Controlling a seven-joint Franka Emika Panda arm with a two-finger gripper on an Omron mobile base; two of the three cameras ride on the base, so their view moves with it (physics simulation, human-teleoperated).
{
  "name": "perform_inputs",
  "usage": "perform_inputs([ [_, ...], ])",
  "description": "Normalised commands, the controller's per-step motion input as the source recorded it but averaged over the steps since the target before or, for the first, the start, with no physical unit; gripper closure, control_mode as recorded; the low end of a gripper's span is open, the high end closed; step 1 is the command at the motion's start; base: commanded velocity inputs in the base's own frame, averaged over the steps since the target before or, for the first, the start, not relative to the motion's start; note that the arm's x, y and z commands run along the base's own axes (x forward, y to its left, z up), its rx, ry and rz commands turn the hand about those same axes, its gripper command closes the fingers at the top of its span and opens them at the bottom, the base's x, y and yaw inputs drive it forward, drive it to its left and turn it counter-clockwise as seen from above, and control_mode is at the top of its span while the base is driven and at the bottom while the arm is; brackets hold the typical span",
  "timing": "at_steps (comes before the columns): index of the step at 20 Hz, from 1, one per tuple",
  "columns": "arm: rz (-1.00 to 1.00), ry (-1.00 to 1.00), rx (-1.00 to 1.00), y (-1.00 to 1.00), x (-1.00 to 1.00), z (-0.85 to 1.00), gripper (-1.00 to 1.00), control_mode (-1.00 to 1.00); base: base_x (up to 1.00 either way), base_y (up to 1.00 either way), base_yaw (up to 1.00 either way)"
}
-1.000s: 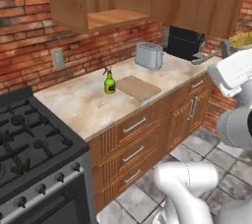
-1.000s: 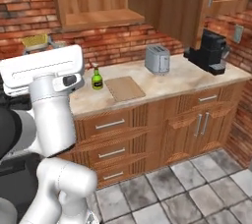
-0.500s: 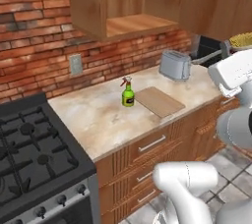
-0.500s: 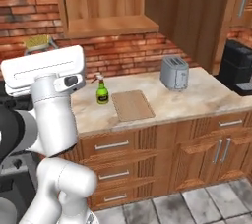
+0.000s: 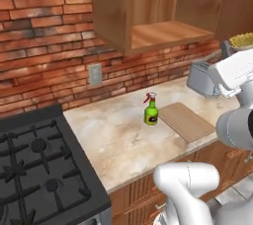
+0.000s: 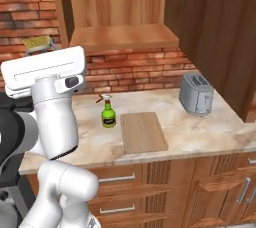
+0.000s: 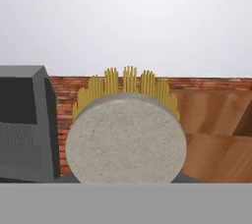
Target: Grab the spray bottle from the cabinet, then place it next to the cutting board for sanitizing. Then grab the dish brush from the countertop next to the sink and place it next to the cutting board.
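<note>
The green spray bottle (image 5: 151, 110) (image 6: 108, 113) stands upright on the beige countertop (image 5: 113, 137), just left of the flat wooden cutting board (image 5: 185, 120) (image 6: 143, 131). My gripper (image 5: 236, 49) (image 6: 40, 51) is raised high and points upward, shut on the dish brush (image 7: 126, 134). Yellow bristles of the dish brush (image 5: 242, 40) (image 6: 37, 43) stick out above the hand. In the hand view its round grey back faces the camera and hides the fingertips. The open wooden cabinet (image 5: 163, 31) (image 6: 122, 34) hangs above the board with a bare shelf.
A steel toaster (image 5: 202, 78) (image 6: 196, 93) sits on the countertop right of the board. A black gas stove (image 5: 39, 169) adjoins the counter on the left. A wall outlet (image 5: 95, 74) is on the brick wall. Wooden drawers (image 6: 125, 192) run below.
The whole picture has shifted: the base has driven, so bottle, board and toaster appear closer and the coffee machine has left view. The raised hand still holds the brush.
</note>
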Motion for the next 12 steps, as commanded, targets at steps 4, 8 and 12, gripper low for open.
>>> perform_inputs([
  [4, 0.0, 0.0, 0.0, 0.0, 0.0, 0.0, 1.0, 1.0, 0.2, -0.54, 0.26],
  [8, 0.0, 0.0, 0.0, 0.0, 0.0, 0.0, 1.0, 1.0, 0.23, -0.52, 0.31],
  [12, 0.0, 0.0, 0.0, 0.0, 0.0, 0.0, 1.0, 1.0, 0.42, -0.23, 0.34],
])
